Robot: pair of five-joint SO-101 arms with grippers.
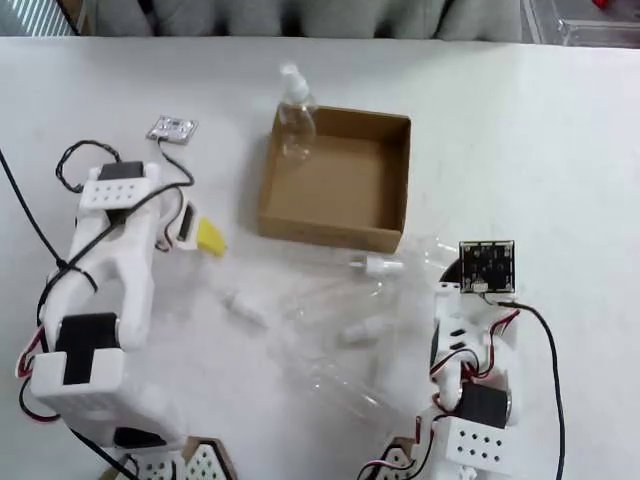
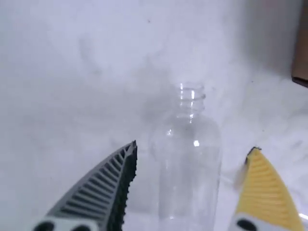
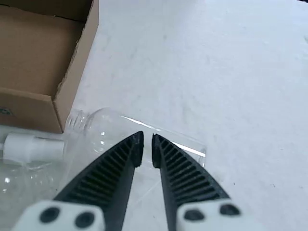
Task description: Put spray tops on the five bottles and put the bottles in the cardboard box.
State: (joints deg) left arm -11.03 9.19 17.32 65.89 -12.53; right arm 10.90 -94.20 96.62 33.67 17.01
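Note:
The cardboard box (image 1: 335, 180) stands open at mid-table, its corner close in the right wrist view (image 3: 43, 57). A clear bottle with a white spray top (image 1: 296, 115) is at the box's far left corner. Several clear uncapped bottles (image 1: 330, 325) lie in front of the box with loose white spray tops (image 1: 378, 265) among them. My left gripper (image 2: 192, 148) is open, its grey and yellow fingers either side of an uncapped bottle (image 2: 187, 159). My right gripper (image 3: 147, 147) is slightly open, empty, just above a lying bottle (image 3: 110, 127) beside a spray top (image 3: 33, 144).
The left arm's small silver camera board is left of the box. The left arm (image 1: 110, 270) and its cables take up the left side, the right arm (image 1: 470, 370) the near right. Bare white table lies right of the box.

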